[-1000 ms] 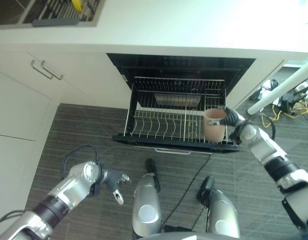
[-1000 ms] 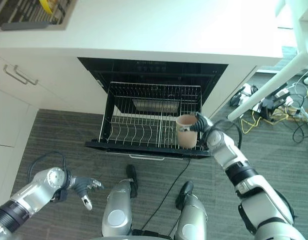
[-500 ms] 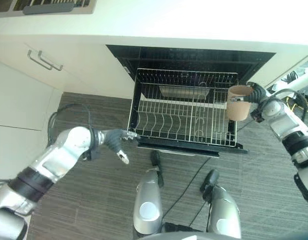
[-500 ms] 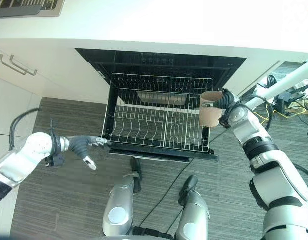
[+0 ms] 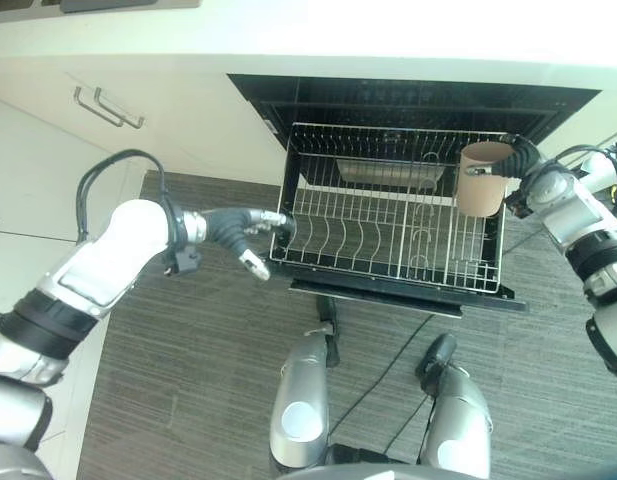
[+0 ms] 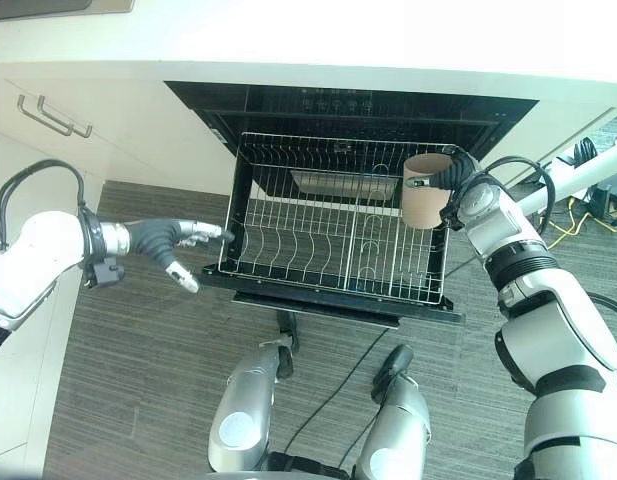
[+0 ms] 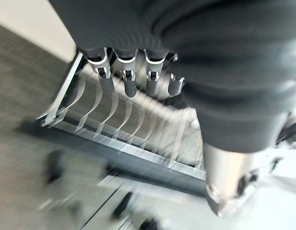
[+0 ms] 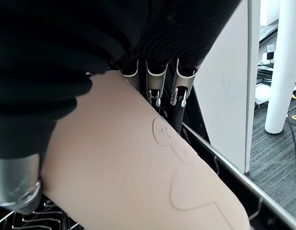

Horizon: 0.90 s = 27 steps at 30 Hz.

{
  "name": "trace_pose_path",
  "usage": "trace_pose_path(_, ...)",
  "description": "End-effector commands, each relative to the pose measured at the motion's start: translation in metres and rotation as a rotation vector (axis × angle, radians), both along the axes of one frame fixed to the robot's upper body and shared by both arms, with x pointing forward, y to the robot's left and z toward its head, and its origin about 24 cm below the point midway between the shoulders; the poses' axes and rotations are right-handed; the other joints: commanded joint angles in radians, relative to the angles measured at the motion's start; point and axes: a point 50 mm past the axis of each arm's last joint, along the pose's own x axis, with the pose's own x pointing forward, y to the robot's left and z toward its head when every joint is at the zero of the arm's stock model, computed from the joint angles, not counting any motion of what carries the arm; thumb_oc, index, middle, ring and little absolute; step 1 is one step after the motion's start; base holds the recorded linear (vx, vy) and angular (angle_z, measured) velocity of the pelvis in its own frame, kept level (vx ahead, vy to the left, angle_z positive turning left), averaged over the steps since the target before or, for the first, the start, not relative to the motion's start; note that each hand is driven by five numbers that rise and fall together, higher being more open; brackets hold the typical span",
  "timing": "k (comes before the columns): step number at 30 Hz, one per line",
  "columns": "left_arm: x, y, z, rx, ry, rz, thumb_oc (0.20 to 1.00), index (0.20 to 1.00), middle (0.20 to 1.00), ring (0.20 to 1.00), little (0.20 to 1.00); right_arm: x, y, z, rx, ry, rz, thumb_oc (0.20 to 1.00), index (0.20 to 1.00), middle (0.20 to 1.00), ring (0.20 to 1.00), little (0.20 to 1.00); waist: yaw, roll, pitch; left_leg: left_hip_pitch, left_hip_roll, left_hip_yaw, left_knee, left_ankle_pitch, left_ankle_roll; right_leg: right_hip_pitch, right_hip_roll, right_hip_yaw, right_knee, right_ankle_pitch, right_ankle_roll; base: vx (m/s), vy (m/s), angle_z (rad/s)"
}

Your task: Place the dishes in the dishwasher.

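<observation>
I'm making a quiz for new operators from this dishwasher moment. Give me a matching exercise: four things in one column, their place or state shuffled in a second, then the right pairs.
Things:
1. cup
2. left hand
3. rack
4. cabinet handle

Places or states:
A. pulled out of the dishwasher, no dishes on its prongs
B. held upright by the right hand above the rack's right side
C. on the white door left of the dishwasher
D. fingers straight, at the rack's front left corner

Pairs: 1-B, 2-D, 3-A, 4-C
</observation>
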Motion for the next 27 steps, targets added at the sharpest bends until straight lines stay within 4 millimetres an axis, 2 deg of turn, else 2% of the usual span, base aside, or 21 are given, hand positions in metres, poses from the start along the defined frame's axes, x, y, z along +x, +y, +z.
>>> trace_pose_path(1, -0.001, -0.001, 0.012, -0.099, -0.165, 0.032, 1.000, 1.000, 1.000, 1.000, 1.000, 0.006, 0.010, 0.026, -0.005, -0.095, 0.035, 0.200, 0.200, 0.200, 0.200, 0.200, 0.021, -0.025, -0.029, -0.074, 0.015, -0.067, 0.112, -0.063, -0.057, -0.028, -0.009, -0.001, -0.054, -0.008, 0.038, 0.00, 0.000, 0.00)
trace_pose_path(8, -0.008, 0.002, 0.002, -0.137, -0.224, 0.028, 1.000, 1.000, 1.000, 1.000, 1.000, 0.004, -0.004, 0.016, 0.018, -0.067, -0.045, 0.200, 0.200, 0.200, 0.200, 0.200, 0.036, -0.025, -0.020, -0.068, -0.015, -0.081, 0.089, -0.098, -0.047, -0.064, -0.021, 0.008, -0.022, -0.009, 0.048, 0.00, -0.006, 0.05)
trace_pose_path(14, -0.006, -0.002, 0.002, -0.176, -0.235, 0.024, 1.000, 1.000, 1.000, 1.000, 1.000, 0.001, -0.021, 0.007, 0.031, -0.022, -0.118, 0.200, 0.200, 0.200, 0.200, 0.200, 0.039, -0.012, -0.014, -0.068, -0.027, -0.093, 0.082, -0.106, -0.039, -0.093, -0.036, 0.017, 0.009, -0.012, 0.055, 0.00, 0.005, 0.05)
trace_pose_path(19, -0.005, -0.007, 0.003, -0.200, -0.233, 0.020, 1.000, 1.000, 1.000, 1.000, 1.000, 0.000, -0.026, 0.004, 0.037, 0.004, -0.156, 0.200, 0.200, 0.200, 0.200, 0.200, 0.039, -0.002, -0.014, -0.066, -0.032, -0.099, 0.077, -0.107, -0.038, -0.104, -0.043, 0.021, 0.019, -0.011, 0.059, 0.00, 0.001, 0.01)
trace_pose_path(20, -0.004, -0.008, 0.003, -0.207, -0.237, 0.024, 1.000, 1.000, 1.000, 1.000, 1.000, -0.001, -0.028, 0.002, 0.050, 0.007, -0.175, 0.360, 0.360, 0.360, 0.360, 0.360, 0.038, 0.002, -0.015, -0.063, -0.033, -0.100, 0.073, -0.107, -0.037, -0.105, -0.045, 0.022, 0.020, -0.010, 0.061, 0.00, 0.000, 0.00)
trace_pose_path(21, -0.004, -0.009, 0.003, -0.207, -0.239, 0.024, 1.000, 1.000, 1.000, 1.000, 1.000, -0.001, -0.029, 0.003, 0.052, 0.006, -0.180, 0.699, 0.699, 0.699, 0.699, 0.699, 0.038, 0.002, -0.015, -0.062, -0.034, -0.101, 0.070, -0.107, -0.037, -0.105, -0.045, 0.022, 0.019, -0.010, 0.061, 0.00, 0.000, 0.00)
trace_pose_path(22, -0.003, -0.009, 0.004, -0.209, -0.242, 0.027, 1.000, 1.000, 1.000, 1.000, 1.000, 0.000, -0.029, 0.003, 0.054, 0.002, -0.185, 1.000, 1.000, 1.000, 1.000, 1.000, 0.037, 0.004, -0.014, -0.060, -0.034, -0.101, 0.069, -0.107, -0.037, -0.106, -0.046, 0.023, 0.020, -0.010, 0.061, -0.01, 0.017, 0.03)
trace_pose_path(27, -0.003, -0.011, 0.006, -0.231, -0.245, 0.027, 1.000, 1.000, 1.000, 1.000, 1.000, 0.001, -0.028, 0.010, 0.042, -0.026, -0.196, 1.000, 1.000, 1.000, 1.000, 1.000, 0.036, 0.011, -0.014, -0.053, -0.036, -0.103, 0.059, -0.106, -0.034, -0.112, -0.051, 0.025, 0.025, -0.005, 0.066, -0.01, 0.016, 0.05)
